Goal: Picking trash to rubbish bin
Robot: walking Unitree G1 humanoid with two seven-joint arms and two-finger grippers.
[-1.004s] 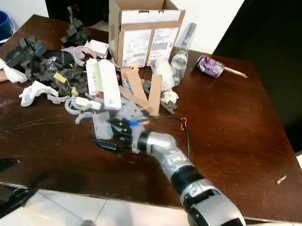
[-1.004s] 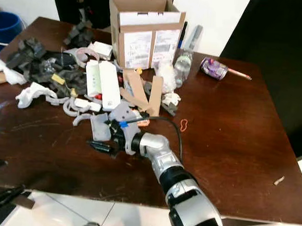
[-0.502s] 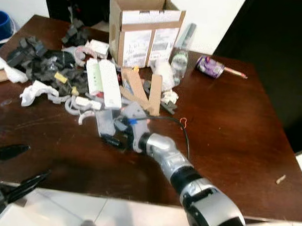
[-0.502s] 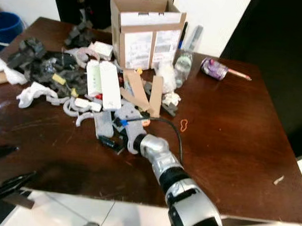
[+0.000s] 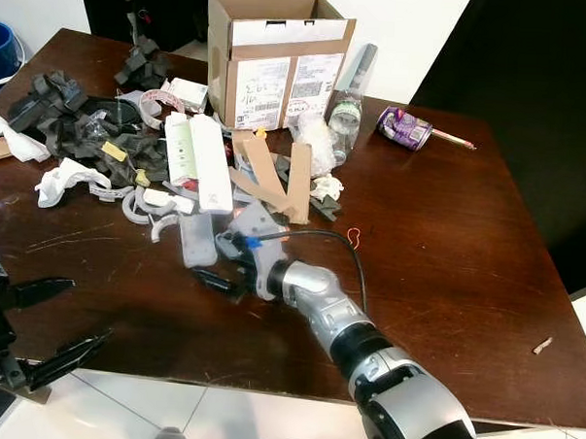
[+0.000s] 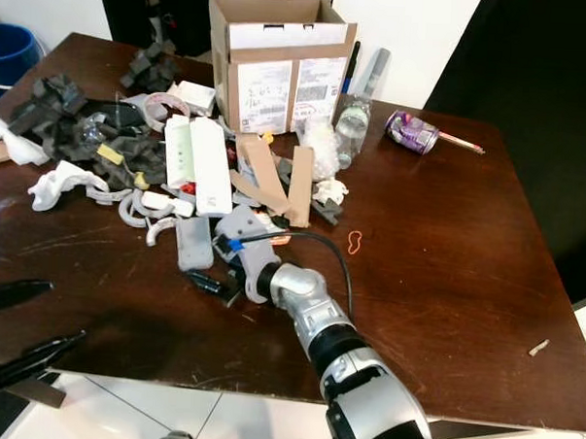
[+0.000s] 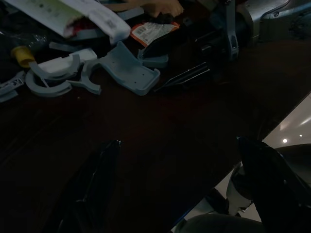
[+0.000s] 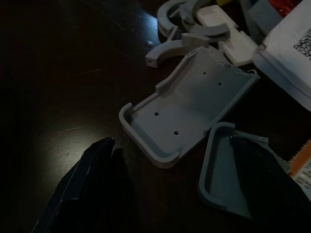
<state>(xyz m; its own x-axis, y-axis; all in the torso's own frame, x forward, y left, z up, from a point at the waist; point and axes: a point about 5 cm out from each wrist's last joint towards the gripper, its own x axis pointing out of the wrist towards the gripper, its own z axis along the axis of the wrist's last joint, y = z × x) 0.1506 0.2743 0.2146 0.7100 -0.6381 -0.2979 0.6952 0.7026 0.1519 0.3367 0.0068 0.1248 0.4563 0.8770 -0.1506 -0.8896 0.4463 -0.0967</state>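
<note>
A: Eye views. Containers?
B: One cardboard box (image 5: 278, 56) at the far edge of the counter (image 5: 447, 255), flaps up; contents cannot be told. A blue bucket (image 6: 11, 49) stands off the far left corner. One clear bottle (image 5: 343, 115) beside the box, one purple can (image 5: 404, 128) lying further right.
A: Surface?
B: Dark brown wood, scratched; white tiled floor below. The trash sits in a heap left of centre: dark foam pieces (image 5: 59, 122), one white carton (image 5: 200, 160), cardboard strips (image 5: 275, 180), crumpled tissue (image 5: 66, 181).
A: Right gripper (image 5: 227, 272)?
B: At the near edge of the heap, low over the counter, fingers spread, holding nothing.
A: Left wrist view.
B: Left gripper (image 7: 180, 184) near the counter's front edge, fingers (image 7: 90, 187) wide apart, empty. Grey plastic tray (image 7: 124, 68) ahead.
A: Right wrist view.
B: Two grey plastic shells: that tray and a smaller shell (image 8: 221, 177) just beside it, between the spread fingers (image 8: 82, 194).
</note>
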